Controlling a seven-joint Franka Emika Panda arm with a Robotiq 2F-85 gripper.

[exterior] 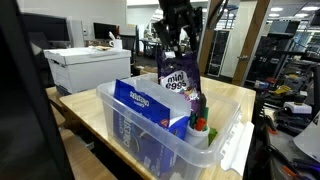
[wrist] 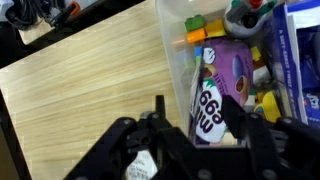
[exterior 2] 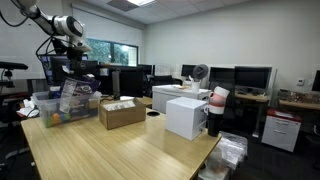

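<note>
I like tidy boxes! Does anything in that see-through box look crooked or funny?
The purple mini eggs bag stands up on end in the clear bin and pokes well above its rim, while the small toys lie low inside. That makes it look oddly tall. Nothing looks spilled or broken.

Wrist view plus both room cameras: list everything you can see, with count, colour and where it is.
table: one, light wood, middle of the room
bin: one, clear plastic, on the table
bag: one, purple, upright in the bin
blue package: one, blue, in the bin beside the bag
small toys: several, yellow, green, orange, in the bin
cardboard box: one, brown, on the table
white boxes: two, white, table's far end
monitors: several, dark, back desks
gripper: one, black, open above the bag
</note>
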